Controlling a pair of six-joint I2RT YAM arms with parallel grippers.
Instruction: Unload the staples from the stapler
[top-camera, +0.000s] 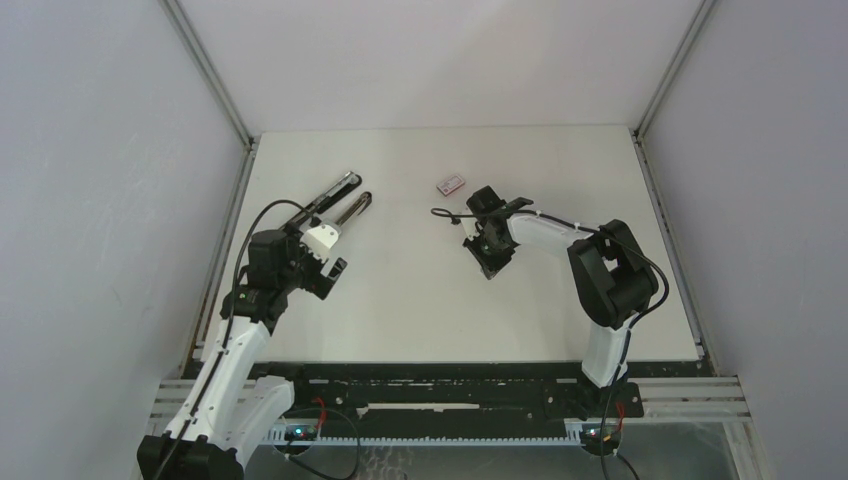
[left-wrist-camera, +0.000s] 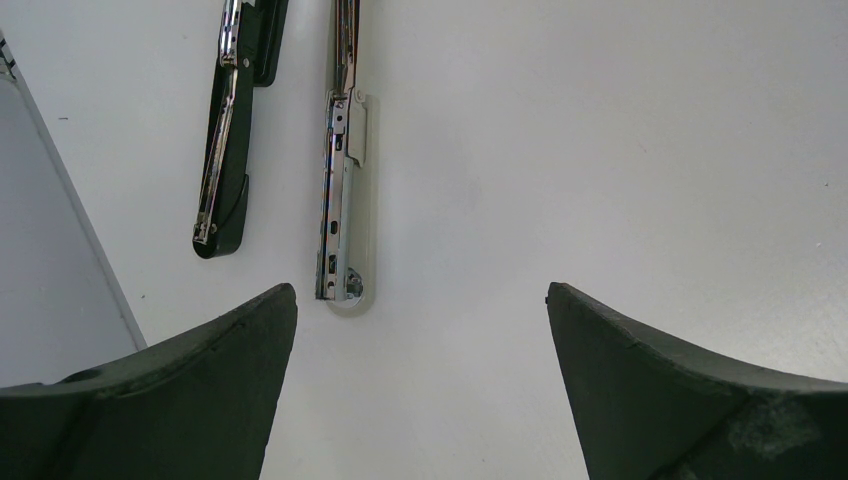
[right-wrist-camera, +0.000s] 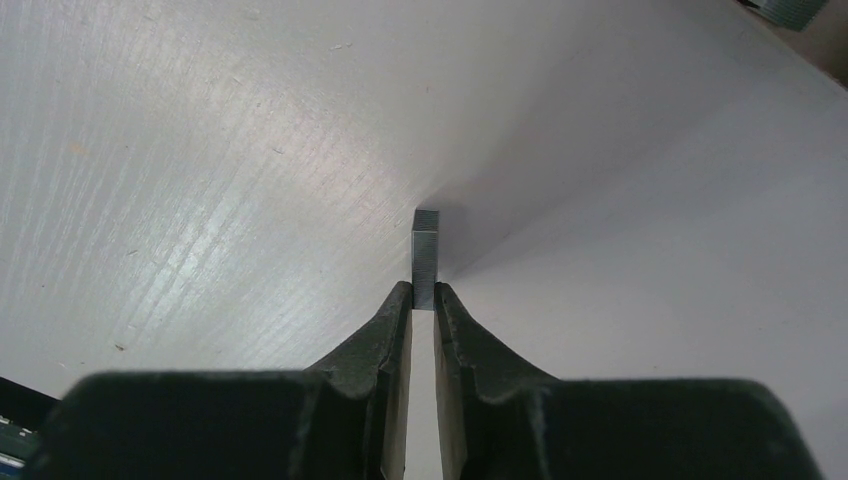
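The right gripper (right-wrist-camera: 422, 296) is pinching the staples (right-wrist-camera: 425, 250) by one end, its jaws standing narrow with a fingertip on each side of the short grey strip, over the middle right of the table (top-camera: 400, 310). Whether the strip is resting on the surface, I cannot tell. The left gripper (left-wrist-camera: 420, 295) is hanging wide and holding nothing, just near of the two staplers, which are lying at the far left side by side. A small red-and-white box (top-camera: 449, 183) is sitting farther back.
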